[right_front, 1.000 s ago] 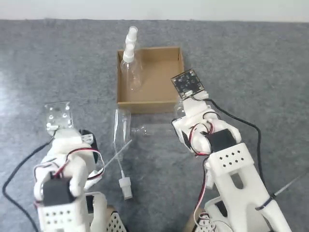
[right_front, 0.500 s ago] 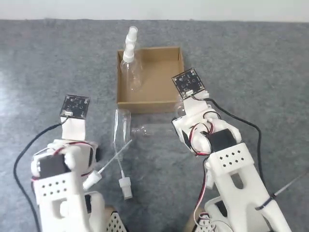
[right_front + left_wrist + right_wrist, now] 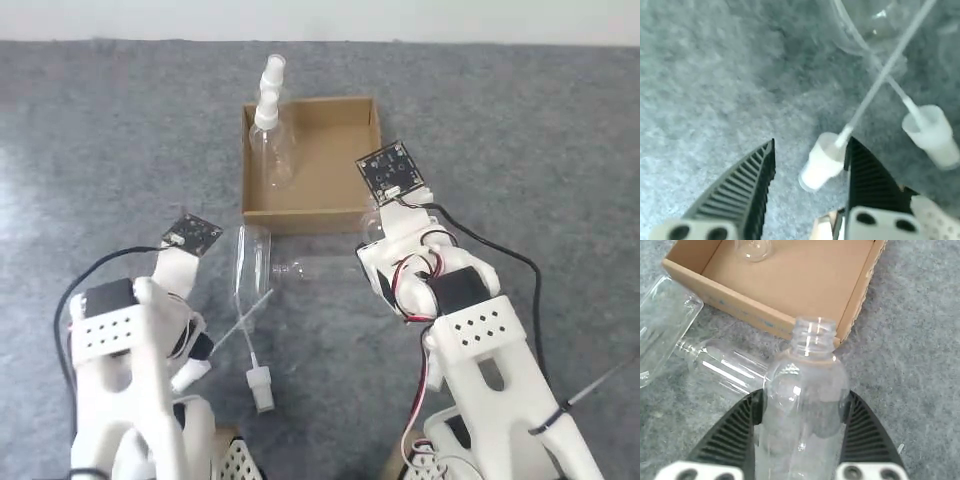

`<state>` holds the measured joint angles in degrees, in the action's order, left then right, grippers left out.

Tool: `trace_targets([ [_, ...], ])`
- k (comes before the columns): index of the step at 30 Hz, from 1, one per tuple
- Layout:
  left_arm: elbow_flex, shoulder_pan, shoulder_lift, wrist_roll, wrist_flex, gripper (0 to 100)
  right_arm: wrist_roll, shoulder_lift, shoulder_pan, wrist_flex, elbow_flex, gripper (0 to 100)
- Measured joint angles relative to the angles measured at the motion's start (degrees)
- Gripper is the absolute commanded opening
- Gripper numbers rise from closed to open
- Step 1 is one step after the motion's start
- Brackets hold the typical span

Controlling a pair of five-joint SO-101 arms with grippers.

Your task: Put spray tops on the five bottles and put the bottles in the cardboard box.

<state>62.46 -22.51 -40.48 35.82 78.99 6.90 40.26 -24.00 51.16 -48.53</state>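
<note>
My right gripper is shut on a clear uncapped bottle, held upright just outside the front right corner of the cardboard box. Two capped bottles stand at the box's back left. Two more uncapped bottles lie on the carpet in front of the box. My left gripper is open and low over the floor, its fingers on either side of a white spray top whose dip tube slants away toward the lying bottles. A second spray top lies just beside it.
The grey carpet spreads on all sides. The box has bare floor on its right half. A black cable runs along the right arm. The lying bottles crowd the strip between the box and both arms.
The left arm has swung forward and to the right, lowering its gripper around the near spray top. The right arm and its bottle have stayed still.
</note>
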Motion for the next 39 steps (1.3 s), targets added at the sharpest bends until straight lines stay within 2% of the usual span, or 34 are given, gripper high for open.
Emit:
trace_targets([
  [4, 1.3, -0.1, 3.5, 0.4, -6.0, 19, 0.0, 0.0, 0.0, 0.0, 0.0, 7.3],
  [7, 4.3, -0.1, 5.5, 0.4, -10.1, 11, 0.0, 0.0, 0.0, 0.0, 0.0, 7.3],
  [10, 5.3, -0.1, 5.9, 0.4, -12.0, 3, 0.0, 0.0, 0.0, 0.0, 0.0, 7.3],
  [13, 5.4, -0.1, 5.9, 0.4, -12.5, 1, 0.0, 0.0, 0.0, 0.0, 0.0, 7.3],
  [17, 5.4, -0.1, 5.9, 0.4, -12.5, 5, 0.0, 0.0, 0.0, 0.0, 0.0, 7.3],
  [20, 4.8, -0.2, 5.9, -0.6, -12.3, 14, 0.0, 0.0, 0.0, 0.0, 0.0, 7.3],
  [24, -0.8, -0.1, 6.0, -5.3, -7.5, 24, 0.0, 0.0, 0.0, 0.0, 0.0, 7.3],
  [31, -6.6, 0.0, 6.0, -6.4, -1.1, 24, 0.0, 0.0, 0.0, 0.0, 0.0, 7.3],
  [39, -6.6, 6.9, 6.0, -6.6, 0.8, 24, 0.0, 0.0, 0.0, 0.0, 0.0, 7.3],
])
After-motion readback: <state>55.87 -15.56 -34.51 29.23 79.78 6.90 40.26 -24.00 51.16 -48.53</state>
